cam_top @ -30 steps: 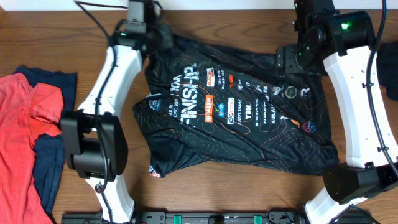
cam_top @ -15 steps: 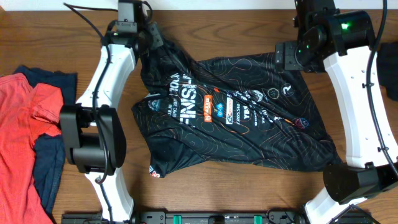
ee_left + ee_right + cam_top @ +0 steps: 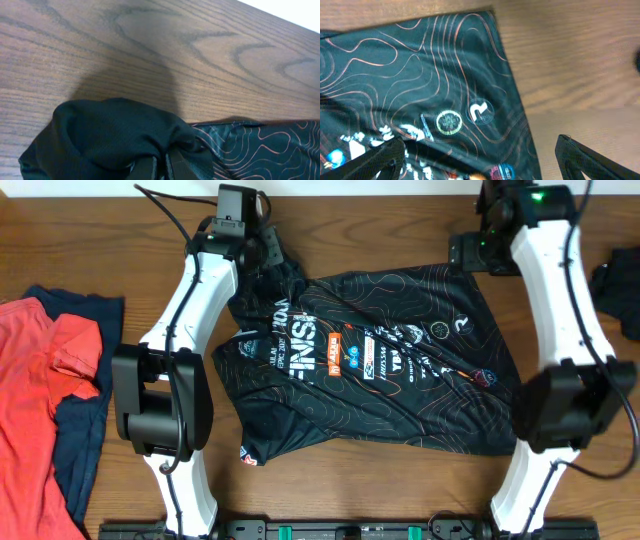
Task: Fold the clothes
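Black wavy-lined jersey lies spread at the centre of the table, its 11 o'clock corner bunched and clamped in the left gripper, while the right gripper hangs spread apart over the 1 o'clock corner; the red top and navy top at 9 o'clock are cropped.

The left arm and right arm both reach far forward; left end effector pinches its fingers together on a bunched black jersey; right end effector hangs, jaws spread wide.
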`<state>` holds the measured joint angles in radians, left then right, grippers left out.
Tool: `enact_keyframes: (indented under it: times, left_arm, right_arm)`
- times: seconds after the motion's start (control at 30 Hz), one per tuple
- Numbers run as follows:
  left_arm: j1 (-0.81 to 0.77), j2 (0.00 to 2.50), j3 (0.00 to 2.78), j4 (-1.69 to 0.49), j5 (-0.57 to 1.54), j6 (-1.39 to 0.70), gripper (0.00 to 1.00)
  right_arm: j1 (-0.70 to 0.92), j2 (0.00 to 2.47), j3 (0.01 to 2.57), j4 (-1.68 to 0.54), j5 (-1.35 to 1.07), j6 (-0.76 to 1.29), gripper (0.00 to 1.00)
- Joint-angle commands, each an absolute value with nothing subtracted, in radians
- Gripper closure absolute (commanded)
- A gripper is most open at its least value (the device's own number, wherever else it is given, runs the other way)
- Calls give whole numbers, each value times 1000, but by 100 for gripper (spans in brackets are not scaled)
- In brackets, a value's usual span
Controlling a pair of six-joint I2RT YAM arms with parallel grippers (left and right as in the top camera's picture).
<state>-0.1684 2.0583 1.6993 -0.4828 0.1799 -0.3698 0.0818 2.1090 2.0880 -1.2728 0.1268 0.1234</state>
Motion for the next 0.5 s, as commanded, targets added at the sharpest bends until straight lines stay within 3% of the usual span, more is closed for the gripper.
enact_keyframes:
  times: [0.0, 0.2, 0.47]
  left_arm:
    - [-168, 2062, 1712, -497, 173, -371, 94]
    - [-168, 2062, 1712, -515, 172, -371, 94]
    - [-171, 2062, 1712, -531, 176, -372, 94]
  right_arm:
    - [56, 2173, 2098, -1240, 122, 78, 6]
    - [11, 2261, 2098, -1136, 122, 74, 15]
    - [-65, 2291, 2098, -956, 78, 59, 10]
